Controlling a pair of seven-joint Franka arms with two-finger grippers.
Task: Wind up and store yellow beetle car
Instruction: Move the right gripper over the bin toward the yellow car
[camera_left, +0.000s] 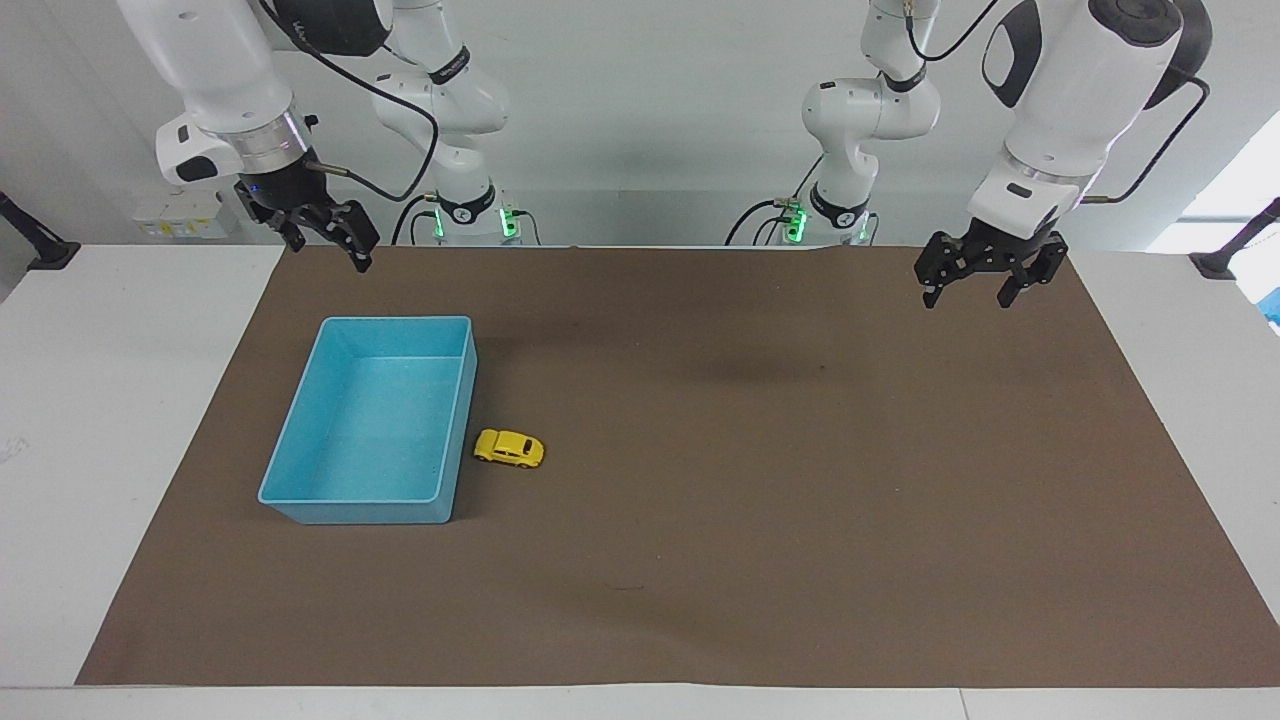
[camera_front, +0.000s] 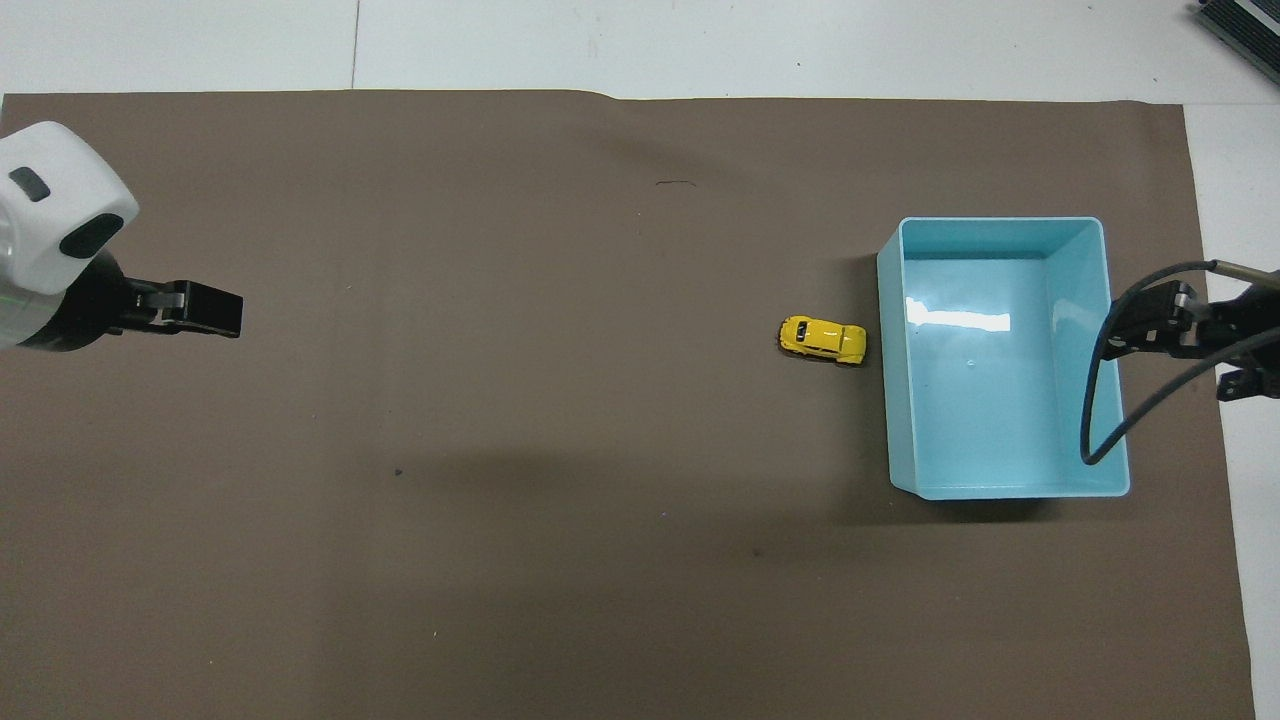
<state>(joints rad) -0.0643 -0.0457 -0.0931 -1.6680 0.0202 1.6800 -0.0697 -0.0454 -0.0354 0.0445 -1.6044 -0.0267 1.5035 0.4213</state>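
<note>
The yellow beetle car (camera_left: 509, 449) (camera_front: 823, 339) stands on its wheels on the brown mat. It is right beside the long wall of the blue bin (camera_left: 455, 430) (camera_front: 893, 400), on the side toward the left arm's end. Nothing lies in the bin. My left gripper (camera_left: 966, 296) (camera_front: 236, 313) hangs open and empty, high over the mat near the left arm's end. It is a long way from the car. My right gripper (camera_left: 330, 252) is open and empty too, raised near the bin's outer long wall.
The brown mat (camera_left: 760, 520) covers most of the white table (camera_left: 110, 400). A black cable (camera_front: 1120, 420) from the right arm hangs over the bin's outer wall in the overhead view. Nothing else lies on the mat.
</note>
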